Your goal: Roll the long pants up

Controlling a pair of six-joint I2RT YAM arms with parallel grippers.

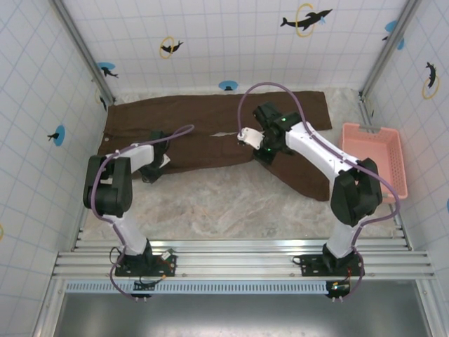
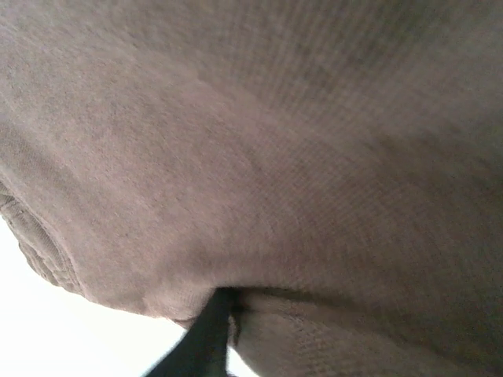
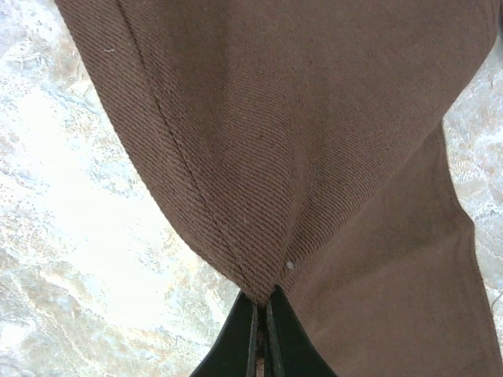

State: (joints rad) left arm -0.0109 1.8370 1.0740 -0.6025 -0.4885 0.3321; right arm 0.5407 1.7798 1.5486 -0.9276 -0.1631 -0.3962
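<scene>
Two legs of the long pants (image 1: 210, 119) lay spread flat across the far half of the desk (image 1: 231, 203), waistband at the left, with no roll begun. The left end effector (image 2: 216, 314) pinched cloth near the waistband. The right end effector (image 3: 263, 314) was pressed together on a fold of the nearer leg. All the rolling was yet to do, I judged. A pink basket (image 1: 370, 128) stood at the right.

Long pants (image 1: 203, 116): one pair, showing two legs.
Pink basket (image 1: 368, 128): one, sitting beside the pants.
Arms: two, left arm (image 1: 112, 186) and right arm (image 1: 316, 151), reaching onto the cloth.
Grippers: two, left gripper (image 1: 158, 156) and right gripper (image 1: 247, 137), each pinching brown fabric.
Purple cables: two, left cable (image 1: 179, 131) and right cable (image 1: 270, 85), arching over the arms.
</scene>
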